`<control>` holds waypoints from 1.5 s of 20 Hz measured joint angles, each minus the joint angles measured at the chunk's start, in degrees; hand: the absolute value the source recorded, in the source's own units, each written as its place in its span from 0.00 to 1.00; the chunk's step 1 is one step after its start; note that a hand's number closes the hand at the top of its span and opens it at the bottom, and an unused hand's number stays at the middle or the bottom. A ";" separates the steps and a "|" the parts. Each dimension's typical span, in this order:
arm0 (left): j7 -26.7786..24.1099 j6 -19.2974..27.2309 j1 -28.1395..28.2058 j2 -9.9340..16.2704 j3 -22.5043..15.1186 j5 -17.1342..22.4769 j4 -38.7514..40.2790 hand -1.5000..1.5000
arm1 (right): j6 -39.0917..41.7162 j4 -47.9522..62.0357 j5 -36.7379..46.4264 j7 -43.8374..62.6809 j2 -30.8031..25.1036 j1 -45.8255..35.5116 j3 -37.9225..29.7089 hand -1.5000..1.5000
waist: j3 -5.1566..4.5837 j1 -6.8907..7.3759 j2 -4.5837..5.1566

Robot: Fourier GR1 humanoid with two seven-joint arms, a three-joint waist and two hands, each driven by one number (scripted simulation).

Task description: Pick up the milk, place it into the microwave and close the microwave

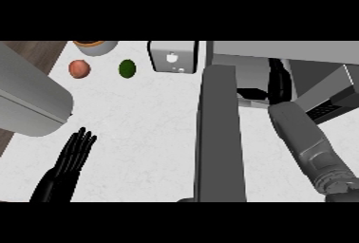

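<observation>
A silver-grey toaster stands at the back of the white counter (140, 137), just left of the microwave (280, 50). No hand touches it. The microwave's door (219, 137) is swung open and runs edge-on toward me through the middle of the view. My right forearm reaches past the door into the microwave's cavity, where my right hand (279, 83) shows with straight fingers and nothing in it. At the lower left my left hand (70, 159) rests open, fingers up.
A reddish round fruit (79, 69) and a dark green one (127, 68) lie at the back left. Behind them is a bowl (95, 46). A large grey rounded body (32, 102) fills the left edge. A dark vented block (324, 110) sits at the right.
</observation>
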 measured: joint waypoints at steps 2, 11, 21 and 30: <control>-0.22 -0.33 0.22 0.02 -0.31 -0.12 -0.23 0.00 | 1.86 -0.30 -1.01 -1.48 -0.17 0.69 -1.05 0.00 | -0.01 -0.21 -0.12; 0.59 0.49 0.03 -0.96 -1.54 -1.54 -1.62 0.00 | 8.57 -1.52 -6.33 -9.51 1.33 6.75 -6.52 0.00 | -0.08 -2.03 -0.92; 3.02 1.38 -0.89 -2.77 -3.55 -3.03 -2.25 0.00 | 17.79 -2.64 -9.19 -17.38 3.97 14.40 -8.88 0.00 | -0.19 -3.79 -1.80; 2.80 2.14 -1.48 -4.45 -4.90 -5.18 -1.29 0.00 | 27.44 -6.11 -11.05 -22.40 5.87 23.78 -8.69 0.00 | -0.30 -5.20 -2.37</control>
